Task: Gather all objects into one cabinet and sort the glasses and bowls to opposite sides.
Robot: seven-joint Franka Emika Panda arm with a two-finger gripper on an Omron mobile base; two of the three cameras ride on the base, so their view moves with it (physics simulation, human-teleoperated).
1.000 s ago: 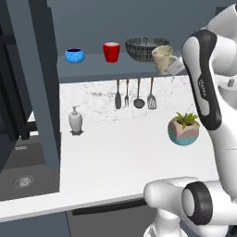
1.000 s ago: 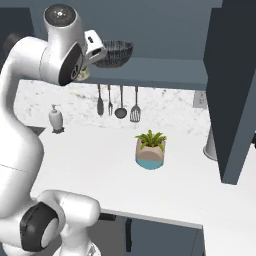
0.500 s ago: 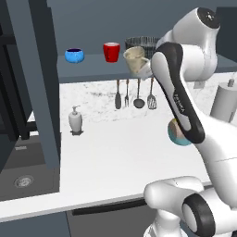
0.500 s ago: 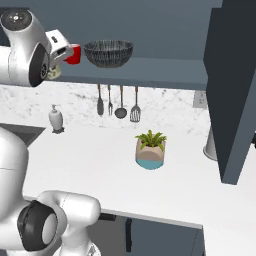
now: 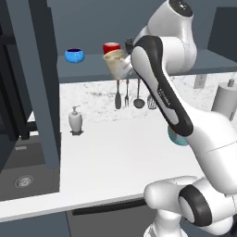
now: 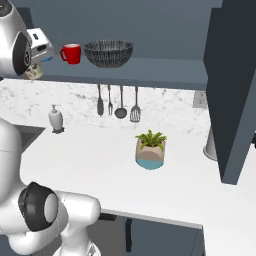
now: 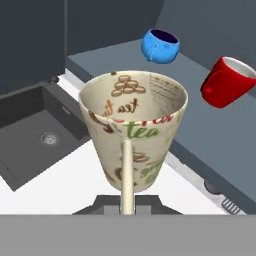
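The two-finger gripper [image 7: 127,207] is clamped on the beige mug printed with brown, red and green "tea" lettering [image 7: 133,131], its jaws drawn in close at the mug's handle side, where a pale strip runs down the wall to the fingers. In the hand view the mug's open mouth faces the camera, tilted slightly away. Beyond the mug and to its upper right in that view lies the glossy red cup [image 7: 227,82], and further up, past the mug's rim, the small blue bowl with a dark inside [image 7: 160,46]; both rest on the long slate-blue shelf of the wall cabinet [image 7: 210,130]. From the left base view the held mug [image 5: 116,63] hangs in front of the shelf edge, just beside and below the red cup [image 5: 111,47], with the blue bowl [image 5: 74,55] well off to its left. In the right base view the wide dark bowl with pale radial stripes [image 6: 108,53] stands on the shelf just right of the red cup [image 6: 71,53]; the mug there is mostly hidden behind the arm, probably the pale patch at the wrist.
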